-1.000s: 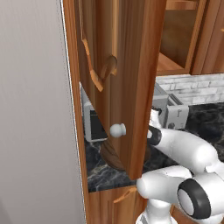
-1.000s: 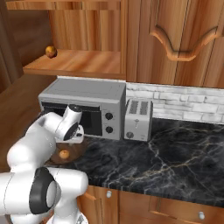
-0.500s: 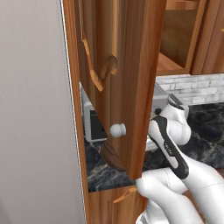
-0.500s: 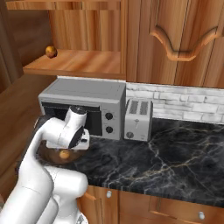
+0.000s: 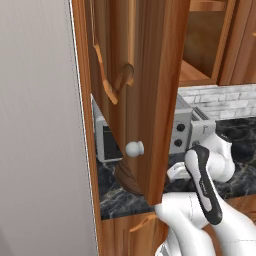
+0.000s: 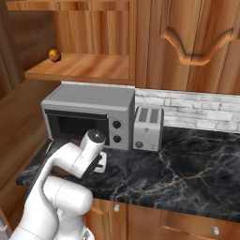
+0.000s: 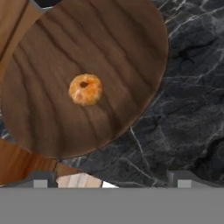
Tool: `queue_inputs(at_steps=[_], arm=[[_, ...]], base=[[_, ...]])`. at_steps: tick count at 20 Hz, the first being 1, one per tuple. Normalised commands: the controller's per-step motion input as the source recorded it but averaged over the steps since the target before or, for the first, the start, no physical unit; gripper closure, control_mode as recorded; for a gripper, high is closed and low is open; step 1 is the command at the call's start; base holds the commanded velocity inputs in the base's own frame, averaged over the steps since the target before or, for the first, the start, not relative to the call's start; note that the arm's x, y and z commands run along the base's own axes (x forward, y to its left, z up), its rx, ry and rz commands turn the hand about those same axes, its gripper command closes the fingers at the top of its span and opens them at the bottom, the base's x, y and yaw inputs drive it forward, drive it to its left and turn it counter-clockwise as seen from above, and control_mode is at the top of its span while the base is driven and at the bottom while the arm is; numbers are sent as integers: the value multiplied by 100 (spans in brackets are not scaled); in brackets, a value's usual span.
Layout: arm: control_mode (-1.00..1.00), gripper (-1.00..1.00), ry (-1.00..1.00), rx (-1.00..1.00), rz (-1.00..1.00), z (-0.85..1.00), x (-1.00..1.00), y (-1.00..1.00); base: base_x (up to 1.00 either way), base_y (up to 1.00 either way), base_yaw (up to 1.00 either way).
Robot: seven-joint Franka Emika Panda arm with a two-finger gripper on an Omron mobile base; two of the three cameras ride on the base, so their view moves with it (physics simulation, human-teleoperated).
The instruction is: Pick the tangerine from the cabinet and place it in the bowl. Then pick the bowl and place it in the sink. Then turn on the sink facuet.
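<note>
Black marble counter [image 6: 187, 173] runs under reddish wood wall cupboards, with a grey microwave [image 6: 89, 112] and toaster [image 6: 148, 127] against the brick backsplash. Down at the counter's near end the gripper [image 7: 111, 177] hangs over the bowl [image 7: 52, 57], its two dark tips spread wide with nothing between them.

Below and ahead of the hand, the tangerine [image 7: 85, 89] lies near the middle of the bowl, resting on the grained wood. So the first step looks finished, to my eye, and the bowl pick is still to come. A second orange fruit [image 6: 55, 55] sits on the open shelf [image 6: 79, 68] well above and away from the hand; it seems to play no part.

Being round, the tangerine has no real long axis; its dark stem dimple faces up toward the hand camera. The bowl is likewise round and sits mouth up, so no grasp direction is favoured. I'd judge the next move calls for lowering over the rim nearest the fingers and pinching the wall, keeping the bowl level so the fruit stays put.
</note>
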Motion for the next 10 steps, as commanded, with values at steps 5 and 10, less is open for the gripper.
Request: queue_inputs(at_steps=[5,10], arm=[[-100,-100,0,13,-11,0,28,0],[-100,-100,3,10,-8,-23,31,2]], base=[[0,0,0],[0,0,0]])
